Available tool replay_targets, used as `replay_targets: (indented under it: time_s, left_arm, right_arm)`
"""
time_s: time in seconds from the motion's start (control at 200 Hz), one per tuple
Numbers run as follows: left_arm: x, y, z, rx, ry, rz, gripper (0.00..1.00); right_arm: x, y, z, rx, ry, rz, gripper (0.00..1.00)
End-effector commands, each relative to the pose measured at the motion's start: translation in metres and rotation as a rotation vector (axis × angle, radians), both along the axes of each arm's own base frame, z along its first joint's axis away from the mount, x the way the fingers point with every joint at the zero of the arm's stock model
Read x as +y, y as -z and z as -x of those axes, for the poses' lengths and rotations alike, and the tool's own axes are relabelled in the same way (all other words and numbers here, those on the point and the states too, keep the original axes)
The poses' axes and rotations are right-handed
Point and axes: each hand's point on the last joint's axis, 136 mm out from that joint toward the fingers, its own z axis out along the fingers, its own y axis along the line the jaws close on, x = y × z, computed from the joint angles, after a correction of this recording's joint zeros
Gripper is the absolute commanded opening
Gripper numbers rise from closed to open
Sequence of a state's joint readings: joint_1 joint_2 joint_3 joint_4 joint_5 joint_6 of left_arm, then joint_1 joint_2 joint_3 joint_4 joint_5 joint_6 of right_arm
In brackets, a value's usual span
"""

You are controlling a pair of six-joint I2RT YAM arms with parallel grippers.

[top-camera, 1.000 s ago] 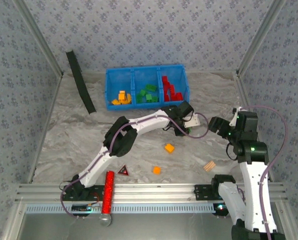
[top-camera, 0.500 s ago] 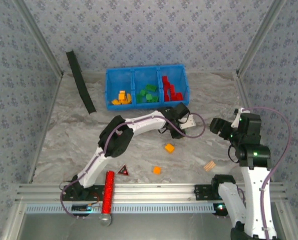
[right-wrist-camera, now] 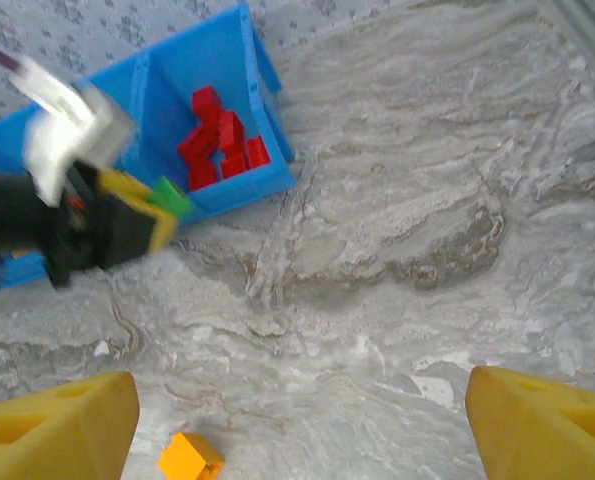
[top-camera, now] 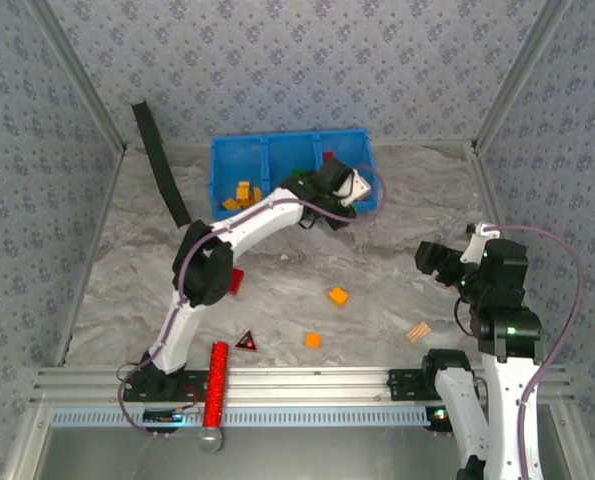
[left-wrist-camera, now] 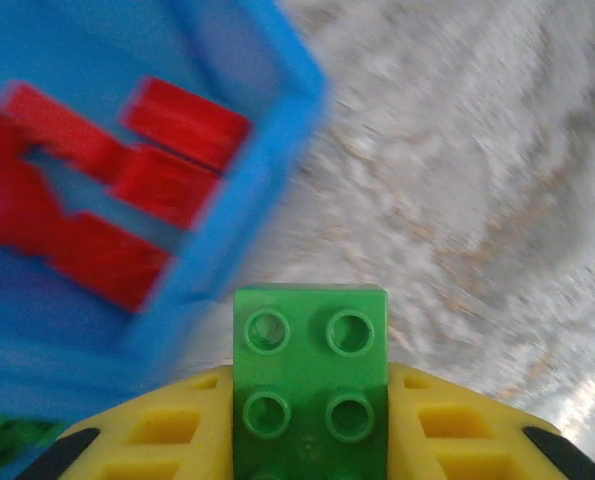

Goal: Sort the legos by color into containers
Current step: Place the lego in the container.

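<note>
While my left tool [left-wrist-camera: 310,435] is clamped on a green lego [left-wrist-camera: 310,380], my left wrist view shows what the others blur: four studs facing the camera, the brick squeezed between my yellow fingers [left-wrist-camera: 162,430], held above the marbled surface [left-wrist-camera: 477,200] just off the near right corner of the blue tray [left-wrist-camera: 267,150]. It also catches red legos [left-wrist-camera: 167,150] lying in the tray's right compartment.

From above, the tray stands at the far side of the surface, with yellow-orange legos [top-camera: 242,193] in its left compartment, and my left arm reaches over its near wall. That view takes in the loose pieces: two orange legos [top-camera: 338,296] near the middle, a red lego [top-camera: 236,281] beside my left elbow, a dark triangle [top-camera: 245,342] and a tan wooden block [top-camera: 418,331] nearer me.

My right tool [right-wrist-camera: 297,435] hangs well apart from the tray on the right, jaws spread wide and holding nothing. Its wrist view looks across at the left tool from the side, the green brick poking out just beside the near wall of the red compartment.
</note>
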State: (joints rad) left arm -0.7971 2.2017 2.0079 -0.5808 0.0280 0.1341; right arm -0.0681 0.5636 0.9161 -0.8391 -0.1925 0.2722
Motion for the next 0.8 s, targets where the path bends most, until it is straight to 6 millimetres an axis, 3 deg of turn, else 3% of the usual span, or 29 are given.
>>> replay_targets:
  time_s: [0.0,0.225,0.33,0.6,0.795]
  left_arm:
    - [0.034,-0.048,-0.034,-0.061,-0.166,0.068,0.18]
    - [0.083,-0.056,-0.087,-0.118,-0.394,0.084,0.19]
    - [0.099,-0.047,-0.107,-0.11,-0.475,0.084,0.19]
    - [0.112,-0.011,-0.152,-0.028,-0.585,0.077,0.19]
    - [0.125,0.012,-0.18,0.015,-0.659,0.123,0.19]
  right_arm:
    - [0.007,0.01,0.0,0.022,-0.045,-0.007,0.87]
    - [0.02,0.005,-0.007,-0.021,-0.118,-0.044,0.86]
    - [0.023,0.005,-0.011,-0.022,-0.136,-0.048,0.86]
    - [0.029,0.009,-0.015,0.006,-0.156,-0.049,0.85]
    - [0.039,-0.005,-0.012,-0.001,-0.184,-0.076,0.85]
